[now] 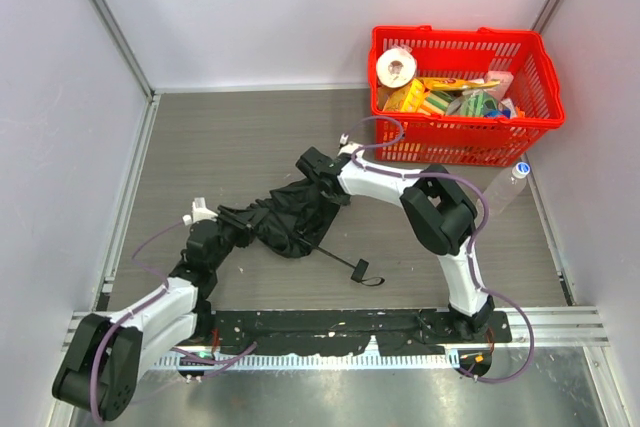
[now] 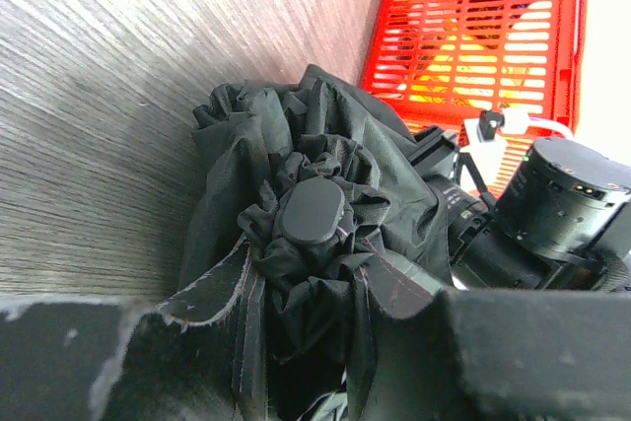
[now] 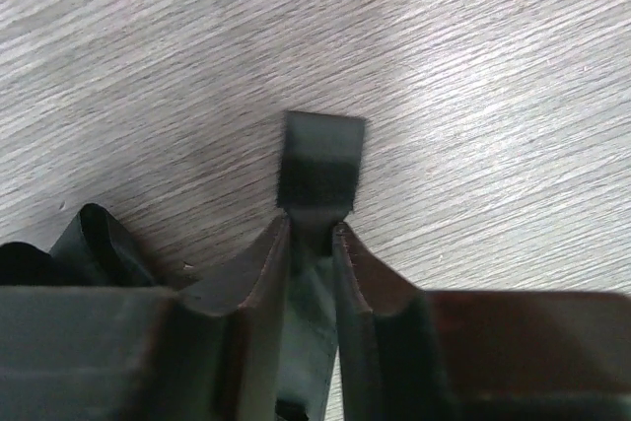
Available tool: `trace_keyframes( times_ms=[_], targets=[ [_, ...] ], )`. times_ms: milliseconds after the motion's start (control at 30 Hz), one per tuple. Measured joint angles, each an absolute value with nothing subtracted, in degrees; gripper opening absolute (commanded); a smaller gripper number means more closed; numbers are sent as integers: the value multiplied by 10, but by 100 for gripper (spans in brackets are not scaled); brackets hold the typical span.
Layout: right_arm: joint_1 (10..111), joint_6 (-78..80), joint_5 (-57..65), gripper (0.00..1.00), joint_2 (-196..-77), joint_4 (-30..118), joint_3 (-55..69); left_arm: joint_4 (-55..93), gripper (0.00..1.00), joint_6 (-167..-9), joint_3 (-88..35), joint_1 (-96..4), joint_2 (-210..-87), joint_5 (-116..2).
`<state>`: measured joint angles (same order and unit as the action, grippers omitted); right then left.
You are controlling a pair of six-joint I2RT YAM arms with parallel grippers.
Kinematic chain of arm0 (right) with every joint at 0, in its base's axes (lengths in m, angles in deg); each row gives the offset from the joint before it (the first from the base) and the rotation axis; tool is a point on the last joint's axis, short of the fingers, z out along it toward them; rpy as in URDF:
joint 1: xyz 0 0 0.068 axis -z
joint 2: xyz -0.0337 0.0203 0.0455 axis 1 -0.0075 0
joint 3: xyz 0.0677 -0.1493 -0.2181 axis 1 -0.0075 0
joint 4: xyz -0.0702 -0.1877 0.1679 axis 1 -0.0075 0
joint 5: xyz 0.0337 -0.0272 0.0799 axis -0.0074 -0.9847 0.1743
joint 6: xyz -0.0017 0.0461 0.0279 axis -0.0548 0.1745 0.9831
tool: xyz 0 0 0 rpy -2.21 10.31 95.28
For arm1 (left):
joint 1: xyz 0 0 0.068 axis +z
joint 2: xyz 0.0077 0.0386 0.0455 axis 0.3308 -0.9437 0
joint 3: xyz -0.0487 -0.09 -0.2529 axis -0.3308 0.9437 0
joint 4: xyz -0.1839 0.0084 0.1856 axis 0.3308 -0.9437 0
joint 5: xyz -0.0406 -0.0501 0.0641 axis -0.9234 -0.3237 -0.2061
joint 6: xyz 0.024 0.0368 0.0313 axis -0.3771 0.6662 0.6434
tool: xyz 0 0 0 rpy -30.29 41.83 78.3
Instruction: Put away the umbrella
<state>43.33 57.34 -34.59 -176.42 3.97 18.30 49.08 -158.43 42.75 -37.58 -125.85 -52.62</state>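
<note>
Since the umbrella point(image 1: 292, 212) lies half-collapsed in the middle of the desk point(image 1: 230, 137), between the two arms, it handles as two things at once. One is a soft heap of cloth. The other is a stiff, thin shaft point(image 1: 328, 253) that pokes out toward the near edge and ends in the small handle point(image 1: 357, 269) and its loop point(image 1: 370, 280).

The cloth looks light, limp and a little slick. I judge it will slide out of any loose pinch, and that pulling on it alone will not bring the shaft along cleanly.

The left jaws are clamped on a bunch of folds just below the round cap point(image 2: 314, 212), with cloth squeezed between them. The right jaws are drawn close around the flat strap point(image 3: 320, 160), whose free end stands up past their tips. It looks pinched, though I cannot tell how firmly.

The strap is a fair hold for wrapping the folds, but not for lifting. For carrying, the firmest holds are likely the shaft, the handle, or the bundle squeezed across its thick middle — not a single flap. The basket point(image 1: 455, 142) stands well apart at the far right.
</note>
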Motion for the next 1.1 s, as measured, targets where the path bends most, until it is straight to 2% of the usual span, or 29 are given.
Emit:
trace_keyframes(
  times_ms=[33, 100, 133, 467, 733, 1100],
  targets=[
    [433, 573, -347, 18, -1762, 44, 180, 487, 0, -1583, 428, -376, -1251, -526],
    [433, 568, -346, 9, -1758, 52, 173, 480, 0, -1581, 428, -376, -1234, -526],
    [433, 563, -346, 1, -1757, 58, 171, 478, 0, -1580, 428, -376, -1230, -526],
    [431, 468, -338, 1, -1777, 126, 192, 513, 0, -1588, 431, -376, -1230, -547],
    [442, 429, -283, 1, -1785, 208, 192, 559, 0, -1605, 431, -376, -1175, -561],
    [471, 379, -206, 1, -1854, 268, 289, 585, 0, -1607, 431, -374, -1290, -576]
  ],
)
